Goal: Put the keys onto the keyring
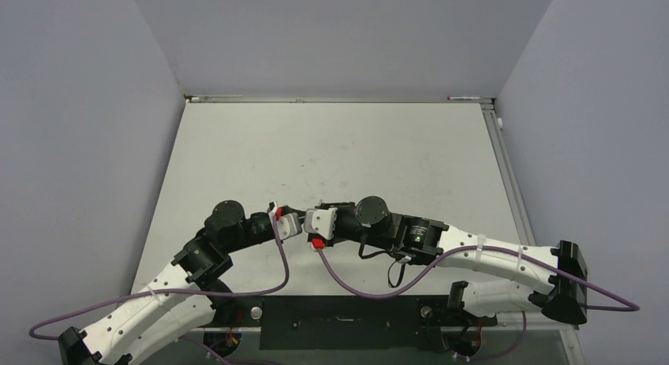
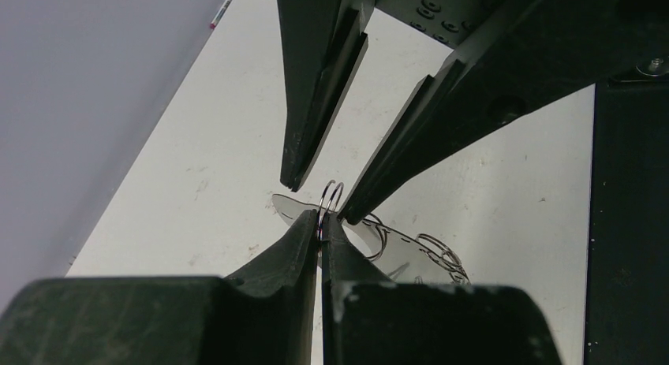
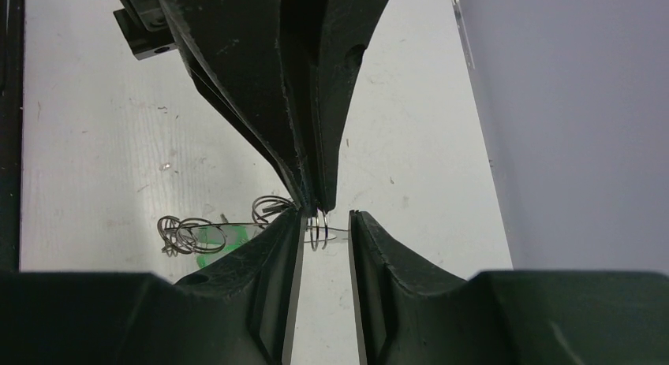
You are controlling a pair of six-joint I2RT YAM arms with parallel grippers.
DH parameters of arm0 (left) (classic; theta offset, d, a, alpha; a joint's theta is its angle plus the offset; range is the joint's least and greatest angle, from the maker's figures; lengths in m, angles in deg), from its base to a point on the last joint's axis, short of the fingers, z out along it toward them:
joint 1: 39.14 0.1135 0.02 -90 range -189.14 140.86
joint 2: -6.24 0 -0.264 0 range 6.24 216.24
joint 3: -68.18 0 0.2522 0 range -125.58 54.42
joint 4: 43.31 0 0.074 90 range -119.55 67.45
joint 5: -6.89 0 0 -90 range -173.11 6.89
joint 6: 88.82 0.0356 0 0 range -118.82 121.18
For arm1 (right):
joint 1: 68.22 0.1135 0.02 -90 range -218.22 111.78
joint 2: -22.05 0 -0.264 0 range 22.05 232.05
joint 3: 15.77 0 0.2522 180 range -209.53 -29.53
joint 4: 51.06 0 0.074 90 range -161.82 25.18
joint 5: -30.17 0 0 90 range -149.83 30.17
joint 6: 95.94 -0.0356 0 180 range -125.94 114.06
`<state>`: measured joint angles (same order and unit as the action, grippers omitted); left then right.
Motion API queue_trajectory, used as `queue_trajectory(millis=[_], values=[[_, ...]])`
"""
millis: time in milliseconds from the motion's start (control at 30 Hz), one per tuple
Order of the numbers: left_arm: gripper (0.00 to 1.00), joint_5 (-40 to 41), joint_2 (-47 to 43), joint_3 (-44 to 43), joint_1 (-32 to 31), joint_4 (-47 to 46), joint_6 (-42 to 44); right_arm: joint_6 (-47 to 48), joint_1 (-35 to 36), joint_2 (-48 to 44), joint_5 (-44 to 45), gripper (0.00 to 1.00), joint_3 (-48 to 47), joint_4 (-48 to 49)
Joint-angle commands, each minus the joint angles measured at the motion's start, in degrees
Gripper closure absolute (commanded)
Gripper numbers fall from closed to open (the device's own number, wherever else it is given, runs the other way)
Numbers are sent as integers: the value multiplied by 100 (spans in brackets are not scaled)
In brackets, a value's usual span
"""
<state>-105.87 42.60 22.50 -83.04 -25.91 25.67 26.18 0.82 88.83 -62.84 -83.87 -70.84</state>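
My left gripper is shut on a small silver split ring and holds it well above the table. That ring hangs on the thin flat plate of the keyring, which trails left with more small silver rings and a bright green tag. My right gripper faces the left one, open, one finger on each side of the held ring; the ring sits close to its left finger. From above, both grippers meet tip to tip. I cannot make out the keys.
The white table has grey walls on three sides and a raised rail along its right edge. The two arms and their purple cables fill the near edge. The rest of the keyring hangs in the air with the held ring.
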Motion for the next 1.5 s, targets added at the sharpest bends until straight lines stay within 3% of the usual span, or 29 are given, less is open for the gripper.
queue_trajectory(millis=[0,467,600,967,1000,1133,1200,1467], values=[[100,-120,-101,-279,-5,-443,-14,-63,-81,129,59,72,-181,235],[100,-266,-155,-235,-7,-495,18,-122,-170,219,45,85,-238,88],[100,-311,-202,-211,-9,-532,28,-176,-187,241,31,94,-259,48],[100,-633,-325,-161,-8,-615,66,-124,-243,-69,-143,95,-175,179],[98,-641,-338,-157,-13,-617,66,-127,-242,-126,-116,95,-154,216],[72,-598,-461,-107,2,-736,9,-114,-246,-420,-48,95,-52,344],[63,-547,-547,-75,20,-809,-59,-130,-246,-588,-68,95,20,413],[62,-805,-575,-1,147,-1159,-320,-348,-243,-1111,-322,95,262,801]])
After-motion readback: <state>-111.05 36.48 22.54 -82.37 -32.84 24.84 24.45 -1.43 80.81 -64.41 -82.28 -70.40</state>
